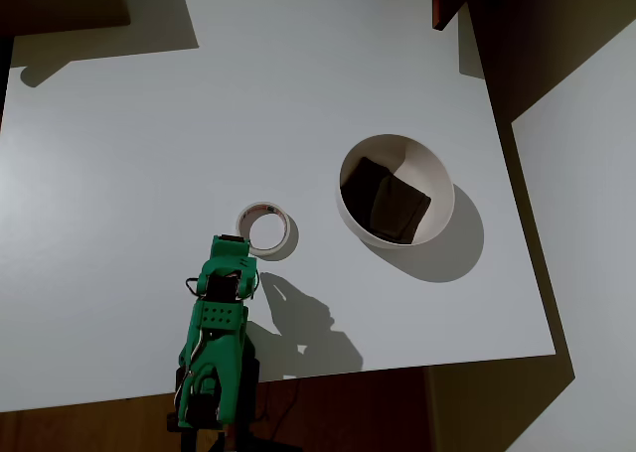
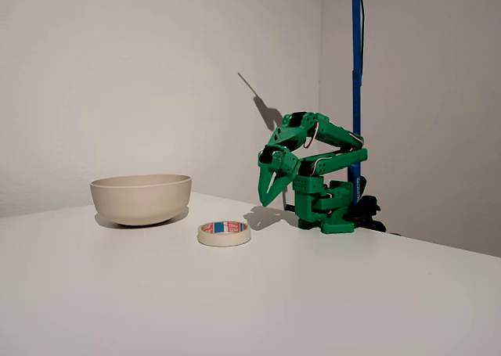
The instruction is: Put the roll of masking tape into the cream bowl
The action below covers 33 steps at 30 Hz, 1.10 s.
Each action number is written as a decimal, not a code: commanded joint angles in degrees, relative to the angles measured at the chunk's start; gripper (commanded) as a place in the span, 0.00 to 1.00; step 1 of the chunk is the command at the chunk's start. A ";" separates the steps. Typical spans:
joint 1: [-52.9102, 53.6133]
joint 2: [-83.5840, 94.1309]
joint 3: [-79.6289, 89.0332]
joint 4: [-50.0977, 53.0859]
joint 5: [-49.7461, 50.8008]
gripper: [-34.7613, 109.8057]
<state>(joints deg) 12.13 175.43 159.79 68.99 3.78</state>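
So the tape (image 2: 224, 232) is lying flat on the white counter (image 1: 119, 174), hole facing up, with some reddish print showing on the inner core. It's sitting just in front of the fingers (image 2: 270, 193), close but not touching. In the overhead view the tape (image 1: 266, 227) is right off the tip of the green arm (image 1: 217, 323), a bit to the right of it.

The fingers are hanging above the counter in the fixed view, pointing down and tilted a little toward the tape, not gripping anything. They look pretty narrow, basically pressed together into one point, though I can't tell for sure if there's a small gap.

The bowl (image 2: 141, 198) is further out past the tape, on the far side from the fingers, well apart from both. From overhead the bowl (image 1: 437, 179) is sitting to the right of the tape and has a couple of dark brown square pieces (image 1: 386, 200) lying inside it.

The arm itself is folded up on its base near the counter edge, with a blue pole (image 2: 356, 74) standing right behind it.
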 commanded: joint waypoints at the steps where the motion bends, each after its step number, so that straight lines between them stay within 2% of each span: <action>1: 2.46 -10.55 -5.89 -3.96 0.97 0.18; 10: 8.88 -37.53 -16.70 -9.84 0.70 0.18; 14: 10.11 -35.86 -17.14 -9.93 1.41 0.18; 17: 10.37 -34.01 -17.14 -8.53 2.37 0.32; 18: 10.28 -33.84 -17.14 -8.35 2.72 0.33; 33: 11.51 -41.84 -17.23 -11.78 4.13 0.36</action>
<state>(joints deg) 22.50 133.68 146.25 57.66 6.86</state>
